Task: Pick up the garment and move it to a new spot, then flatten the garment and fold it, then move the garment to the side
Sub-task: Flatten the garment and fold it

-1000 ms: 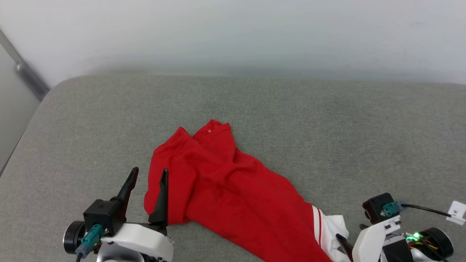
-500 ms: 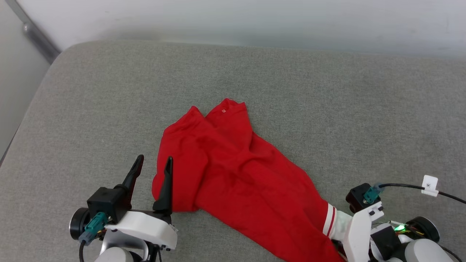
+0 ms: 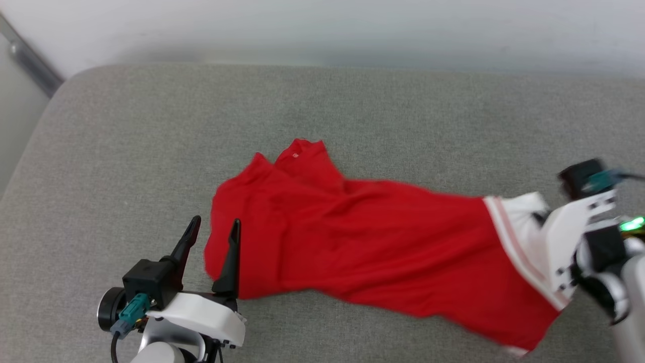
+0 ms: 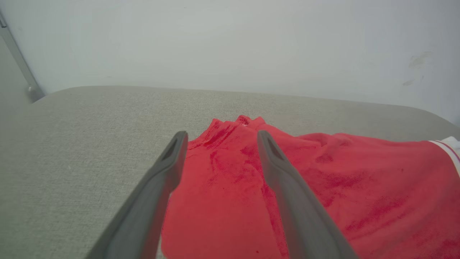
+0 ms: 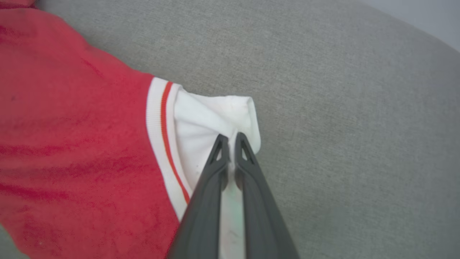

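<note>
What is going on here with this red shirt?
The robot's right gripper is shut on the white cloth at the striped end of the red garment, which lies stretched across the grey cushion, not yet flat or folded. The left gripper is open at the garment's other end, one finger over the cloth, holding nothing.

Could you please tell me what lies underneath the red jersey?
The jersey lies on the grey cushion, which shows all around it. Anything beneath its folds is covered, so I cannot tell.
</note>
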Tool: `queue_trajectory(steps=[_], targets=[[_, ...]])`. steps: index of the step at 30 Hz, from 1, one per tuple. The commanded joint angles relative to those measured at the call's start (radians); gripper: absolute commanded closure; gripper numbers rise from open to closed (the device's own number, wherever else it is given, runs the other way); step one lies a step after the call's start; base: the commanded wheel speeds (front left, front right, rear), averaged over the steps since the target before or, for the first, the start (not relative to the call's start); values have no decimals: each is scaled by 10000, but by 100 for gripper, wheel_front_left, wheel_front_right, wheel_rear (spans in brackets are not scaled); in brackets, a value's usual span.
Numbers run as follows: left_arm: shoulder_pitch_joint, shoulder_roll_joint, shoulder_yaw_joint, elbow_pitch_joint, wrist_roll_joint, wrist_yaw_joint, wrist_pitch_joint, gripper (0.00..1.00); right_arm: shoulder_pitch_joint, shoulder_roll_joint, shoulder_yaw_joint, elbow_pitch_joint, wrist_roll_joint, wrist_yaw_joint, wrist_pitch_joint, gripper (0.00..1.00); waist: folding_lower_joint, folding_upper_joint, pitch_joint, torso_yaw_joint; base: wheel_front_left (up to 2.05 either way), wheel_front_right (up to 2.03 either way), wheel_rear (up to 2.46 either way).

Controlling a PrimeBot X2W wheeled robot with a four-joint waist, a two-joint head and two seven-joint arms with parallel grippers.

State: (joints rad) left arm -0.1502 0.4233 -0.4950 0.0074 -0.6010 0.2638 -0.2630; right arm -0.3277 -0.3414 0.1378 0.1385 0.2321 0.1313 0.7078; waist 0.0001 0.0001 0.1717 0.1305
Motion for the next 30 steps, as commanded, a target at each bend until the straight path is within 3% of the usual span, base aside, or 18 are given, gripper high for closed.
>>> queue_trajectory(steps=[1, 8, 12, 14, 15, 24, 30], targets=[[-114, -37, 14, -2, 54, -36, -25, 0, -235, -6, -281, 162, -36, -10, -115, 100, -1, -1, 126, -11, 0, 0, 0], [-352, -46, 52, 86, 78, -197, -25, 0, -759, 94, -2217, 1551, -644, -10, -1353, 100, -1, -1, 692, 68, 0, 0, 0], [-386, -56, 127, 148, 88, -253, -25, 0, -746, 373, -2531, 2160, -836, -10, -1983, 100, -1, -1, 805, 55, 0, 0, 0], [-361, -76, 176, 196, 105, -262, -25, 0, -766, 519, -2529, 2298, -929, -10, -2446, 51, -1, -1, 767, 6, 0, 0, 0], [-353, -95, 189, 210, 118, -268, -25, 0, -773, 649, -2553, 2331, -899, -10, -2712, 2, -1, -1, 731, -18, 0, 0, 0], [-47, -91, 153, 438, 143, -216, -17, 0, 79, 1427, -2979, 1682, -1666, -10, -6256, 0, -1, -1, -197, -177, 0, 0, 0], [480, 48, 146, 383, 76, 24, 130, 0, 1295, 2030, -2526, 640, -1753, -10, -7474, 0, -1, -1, -998, -426, 0, 0, 0]])
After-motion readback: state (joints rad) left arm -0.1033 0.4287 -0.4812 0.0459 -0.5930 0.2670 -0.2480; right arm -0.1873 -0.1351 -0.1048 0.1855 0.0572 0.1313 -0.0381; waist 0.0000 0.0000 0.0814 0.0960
